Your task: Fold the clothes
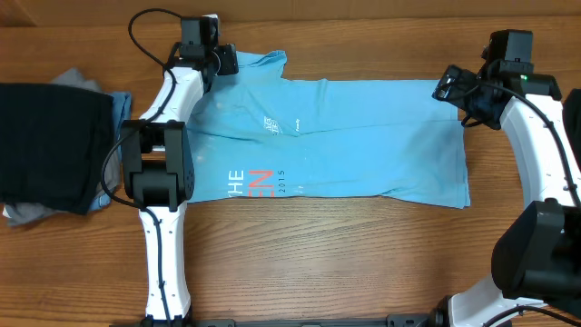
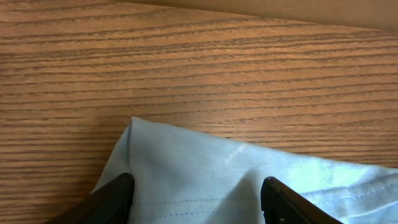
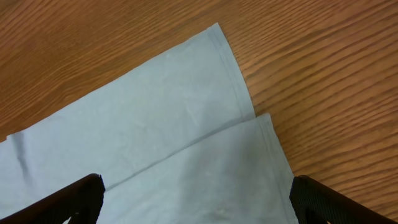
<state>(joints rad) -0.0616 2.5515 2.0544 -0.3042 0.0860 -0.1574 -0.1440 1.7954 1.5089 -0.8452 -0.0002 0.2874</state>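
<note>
The light sky-blue T-shirt (image 1: pixel 345 136) lies folded lengthwise across the middle of the wooden table, with white and red lettering near its left front. My left gripper (image 1: pixel 225 62) is open over the shirt's far left corner; in the left wrist view its fingers (image 2: pixel 199 199) straddle a raised hem corner of the shirt (image 2: pixel 199 162). My right gripper (image 1: pixel 447 86) is open over the far right corner; in the right wrist view its fingers (image 3: pixel 196 202) spread wide above two overlapping hem layers of the shirt (image 3: pixel 186 112).
A stack of other clothes, black on top (image 1: pixel 45 141) with grey and blue beneath, sits at the table's left edge. The arm bases (image 1: pixel 159 173) stand at front left and front right (image 1: pixel 536 245).
</note>
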